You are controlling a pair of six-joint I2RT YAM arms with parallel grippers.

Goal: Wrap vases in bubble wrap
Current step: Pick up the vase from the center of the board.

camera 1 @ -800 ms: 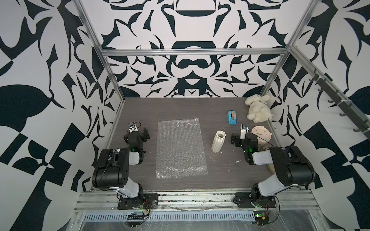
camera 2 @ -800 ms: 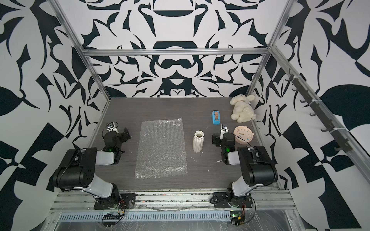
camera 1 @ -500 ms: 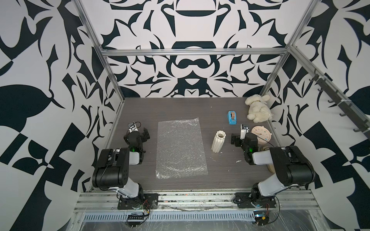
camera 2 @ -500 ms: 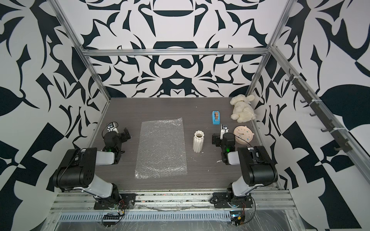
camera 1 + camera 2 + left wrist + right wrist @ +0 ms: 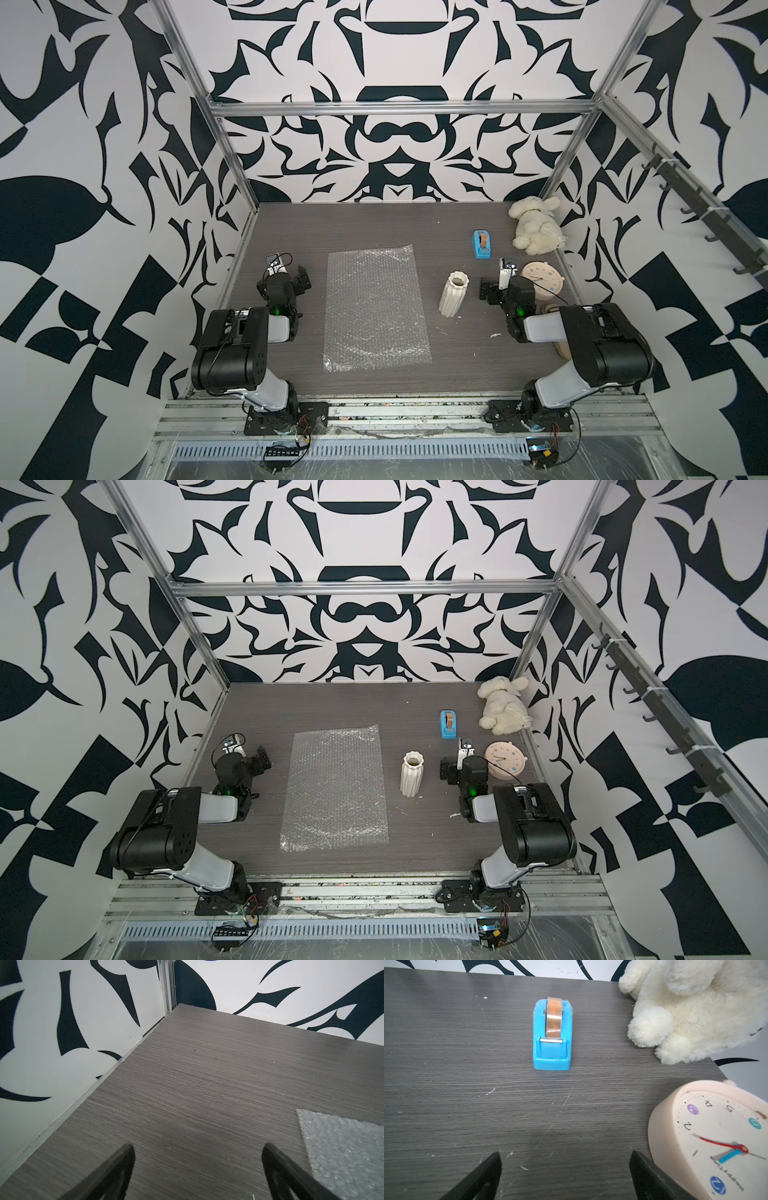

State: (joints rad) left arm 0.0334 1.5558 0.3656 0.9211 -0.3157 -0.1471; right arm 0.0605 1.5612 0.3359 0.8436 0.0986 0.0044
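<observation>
The ribbed cream ceramic vase [image 5: 454,299] stood upright on the grey wood-grain table [image 5: 374,224], scalloped rim up. Just to its left, not touching, the shiny, bumpy bubble wrap [image 5: 376,307] lay flat, a clear rectangle. The left fingers [image 5: 124,1157], beyond the wrap, and the right fingers [image 5: 490,1169], on the vase's other side, were spread wide, holding nothing.

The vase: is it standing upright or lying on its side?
Upright. The vase stands on its base, open mouth up, beside the bubble wrap.
</observation>
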